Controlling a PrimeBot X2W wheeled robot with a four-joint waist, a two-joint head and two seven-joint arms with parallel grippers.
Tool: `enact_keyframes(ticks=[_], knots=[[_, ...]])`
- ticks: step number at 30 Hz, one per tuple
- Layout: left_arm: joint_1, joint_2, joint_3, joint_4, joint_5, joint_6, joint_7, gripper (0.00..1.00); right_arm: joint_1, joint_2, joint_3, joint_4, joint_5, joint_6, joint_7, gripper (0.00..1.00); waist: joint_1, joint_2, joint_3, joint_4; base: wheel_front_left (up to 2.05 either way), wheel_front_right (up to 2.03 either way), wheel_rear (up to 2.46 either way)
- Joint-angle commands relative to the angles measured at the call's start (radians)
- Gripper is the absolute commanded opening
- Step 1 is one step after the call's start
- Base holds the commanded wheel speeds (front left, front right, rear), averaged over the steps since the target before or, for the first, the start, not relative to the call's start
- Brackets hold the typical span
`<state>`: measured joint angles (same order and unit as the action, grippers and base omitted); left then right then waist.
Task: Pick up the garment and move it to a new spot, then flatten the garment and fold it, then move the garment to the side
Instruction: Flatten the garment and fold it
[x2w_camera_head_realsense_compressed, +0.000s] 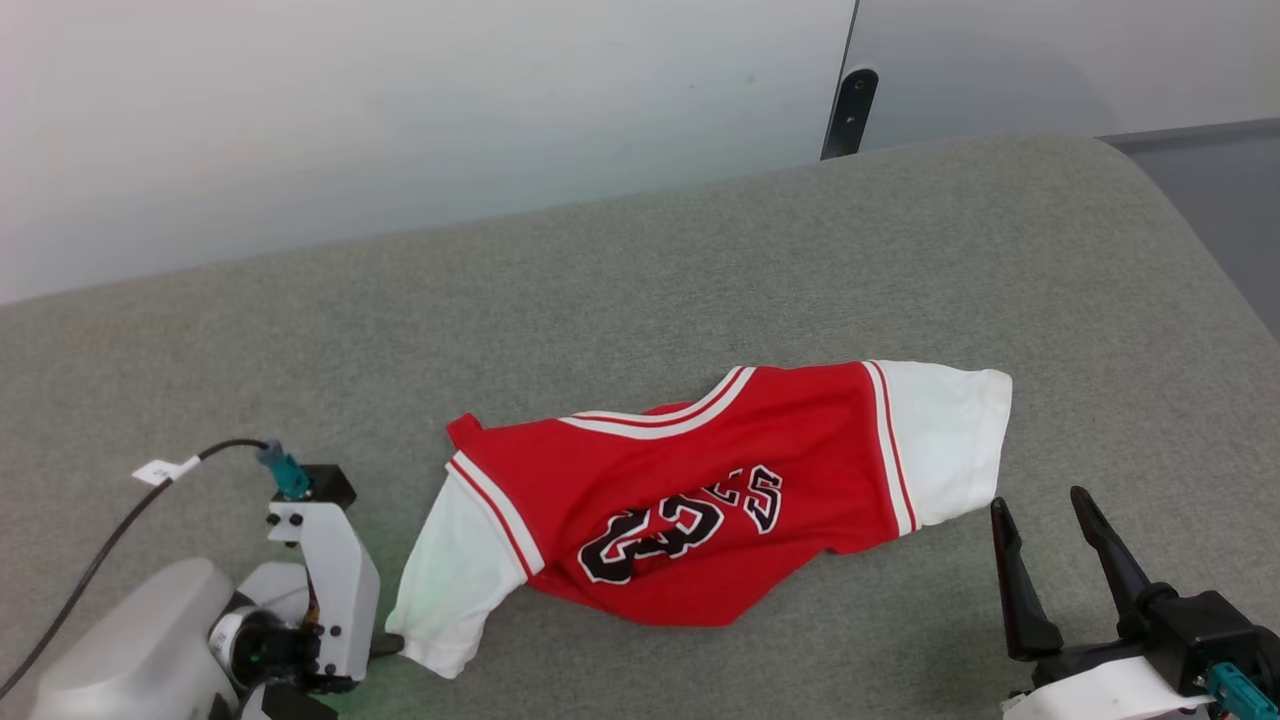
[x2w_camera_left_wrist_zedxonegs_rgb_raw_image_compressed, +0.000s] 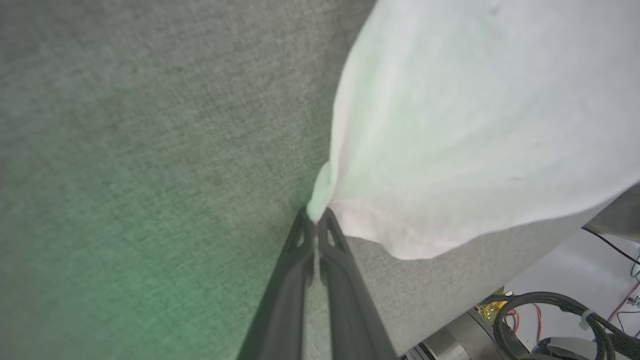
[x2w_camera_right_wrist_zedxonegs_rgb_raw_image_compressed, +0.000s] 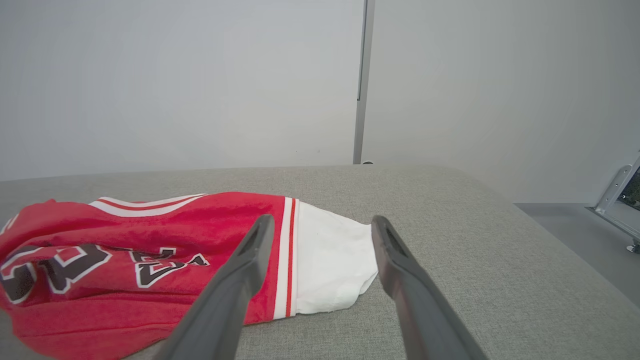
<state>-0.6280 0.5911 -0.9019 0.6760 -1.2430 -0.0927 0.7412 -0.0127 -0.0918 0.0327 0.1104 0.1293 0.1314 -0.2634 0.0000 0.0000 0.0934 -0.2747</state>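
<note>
grey fabric surface (x2w_camera_head_realsense_compressed: 640, 280) before you carries the garment (x2w_camera_head_realsense_compressed: 720, 470), lying rumpled near its centre. your left gripper (x2w_camera_left_wrist_zedxonegs_rgb_raw_image_compressed: 316, 220) pinches the near white sleeve (x2w_camera_head_realsense_compressed: 450, 580) at its edge; your right gripper (x2w_camera_head_realsense_compressed: 1040, 500) stands spread wide just beside the other sleeve (x2w_camera_head_realsense_compressed: 950, 440).

Your red number-33 jersey (x2w_camera_head_realsense_compressed: 700, 470), rumpled flat, one white sleeve corner pinched in your left claw (x2w_camera_head_realsense_compressed: 390, 645), other sleeve near your right claw (x2w_camera_head_realsense_compressed: 1040, 505)

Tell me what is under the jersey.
The jersey lies on the grey cloth surface, which shows all around it. Anything beneath its crumpled body is covered. The left end effector, shut, pinches a corner of the white sleeve at the surface.
</note>
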Motion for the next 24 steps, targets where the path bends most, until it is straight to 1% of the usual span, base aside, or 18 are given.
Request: enact_keyframes(ticks=[1,7,11,15,17,22,24], knots=[[0.075,-0.037,-0.037,0.014,0.002,-0.006,0.007,0.00,-0.009,0.000,0.002,0.002,0.003,-0.001,-0.002,1.00,0.0000,0.0000,-0.001,0.000,0.00,0.00,0.00],[0.047,-0.044,-0.027,0.021,0.004,-0.019,-0.020,0.00,-0.034,-0.026,0.017,0.013,0.016,-0.002,-0.002,1.00,0.0000,0.0000,-0.007,0.001,0.00,0.00,0.00],[0.024,-0.046,-0.024,0.030,0.009,-0.026,-0.039,0.00,-0.077,-0.072,0.054,0.041,0.035,-0.002,-0.002,1.00,0.0000,0.0000,-0.014,0.006,0.00,0.00,0.00],[0.006,-0.049,-0.030,0.036,0.018,-0.032,-0.051,0.00,-0.138,-0.123,0.089,0.087,0.081,-0.002,0.008,1.00,0.0000,0.0000,-0.019,0.013,0.00,0.00,0.00],[-0.003,-0.050,-0.030,0.036,0.019,-0.034,-0.058,0.00,-0.178,-0.153,0.109,0.118,0.107,-0.002,0.044,1.00,0.0000,0.0000,-0.021,0.019,0.00,0.00,0.00],[-0.032,-0.058,-0.035,0.036,0.027,-0.038,-0.078,0.00,-0.310,-0.255,0.182,0.190,0.164,-0.002,0.161,1.00,0.0000,0.0000,-0.019,0.039,0.00,0.00,0.00],[-0.042,-0.064,-0.038,0.036,0.026,-0.038,-0.083,0.00,-0.357,-0.293,0.238,0.229,0.198,-0.002,0.230,1.00,0.0000,0.0000,-0.018,0.049,0.00,0.00,0.00]])
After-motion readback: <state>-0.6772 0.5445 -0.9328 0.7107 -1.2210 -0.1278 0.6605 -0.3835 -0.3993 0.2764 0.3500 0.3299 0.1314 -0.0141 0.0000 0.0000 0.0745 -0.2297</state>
